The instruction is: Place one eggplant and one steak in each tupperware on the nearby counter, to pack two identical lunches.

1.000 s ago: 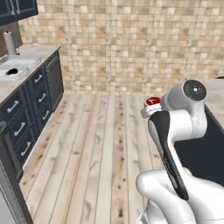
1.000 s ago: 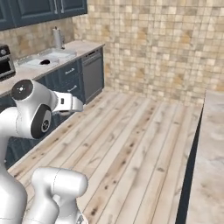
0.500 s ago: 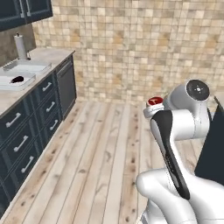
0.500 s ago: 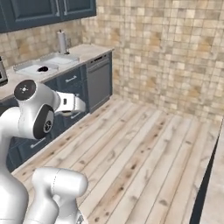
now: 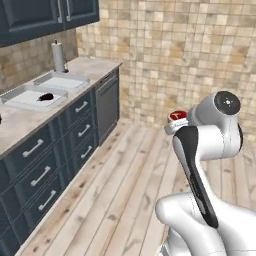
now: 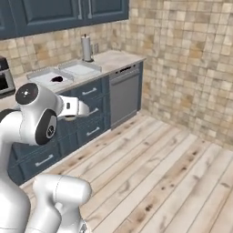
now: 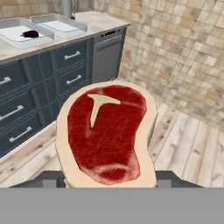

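A red steak [image 7: 105, 131] with a pale fat rim sits between my gripper's [image 7: 107, 180] dark fingertips [image 7: 48, 179], and the gripper is shut on it. From the left base view the steak [image 5: 177, 116] is held high over the wooden floor, to the right of the counter [image 5: 20, 122]. Two pale tupperware stand side by side on that counter. The nearer tupperware [image 5: 30, 100] holds a dark eggplant [image 5: 46, 97]; the farther tupperware [image 5: 64, 81] looks bare. The hand view has the same eggplant [image 7: 30, 33] in the left tupperware [image 7: 15, 40], with the other tupperware [image 7: 59, 25] beside it.
A paper towel roll [image 5: 59, 56] stands behind the containers. Dark blue drawers [image 5: 40, 175] and a dishwasher front [image 6: 125, 93] face the plank floor [image 5: 125, 200]. A tiled wall [image 6: 191, 59] closes the far end. A dark appliance [image 6: 4, 79] sits at the counter's left.
The whole picture has shifted: the base has moved, and the counter with the containers now shows larger and nearer. The steak stays in the gripper.
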Robot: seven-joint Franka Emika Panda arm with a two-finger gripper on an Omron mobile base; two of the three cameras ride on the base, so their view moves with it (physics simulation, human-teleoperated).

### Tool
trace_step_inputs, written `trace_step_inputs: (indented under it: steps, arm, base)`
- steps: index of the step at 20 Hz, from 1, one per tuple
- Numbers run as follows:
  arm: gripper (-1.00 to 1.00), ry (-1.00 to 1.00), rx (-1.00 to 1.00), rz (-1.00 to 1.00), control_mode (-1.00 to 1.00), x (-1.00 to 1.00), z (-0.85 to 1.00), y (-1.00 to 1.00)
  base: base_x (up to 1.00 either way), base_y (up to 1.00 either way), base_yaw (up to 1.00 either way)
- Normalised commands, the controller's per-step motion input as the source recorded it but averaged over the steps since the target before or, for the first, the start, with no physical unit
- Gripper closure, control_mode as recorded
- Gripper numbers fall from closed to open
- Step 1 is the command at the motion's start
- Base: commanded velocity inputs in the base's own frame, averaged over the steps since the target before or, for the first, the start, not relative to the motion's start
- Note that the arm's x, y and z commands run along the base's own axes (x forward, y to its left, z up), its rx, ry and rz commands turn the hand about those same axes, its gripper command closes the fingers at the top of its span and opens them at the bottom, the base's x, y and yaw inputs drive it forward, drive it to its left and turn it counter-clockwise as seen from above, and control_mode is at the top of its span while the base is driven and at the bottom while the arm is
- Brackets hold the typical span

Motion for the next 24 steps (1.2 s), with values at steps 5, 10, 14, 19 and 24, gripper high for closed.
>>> trace_step_inputs:
  steps: [5,10,14,19,24]
  arm:
    - [1.00,0.00,0.00,0.00,1.00,0.00,0.00,0.00]
    - [1.00,0.00,0.00,0.00,1.00,0.00,0.00,0.00]
    - [1.00,0.00,0.00,0.00,1.00,0.00,0.00,0.00]
    - [1.00,0.00,0.00,0.00,1.00,0.00,0.00,0.00]
    - [1.00,0.00,0.00,0.00,1.00,0.00,0.00,0.00]
  base:
    - [1.00,0.00,0.45]
    - [1.00,-0.06,0.55]
    - [1.00,-0.18,0.53]
    - [1.00,-0.40,0.44]
    - [1.00,-0.26,0.49]
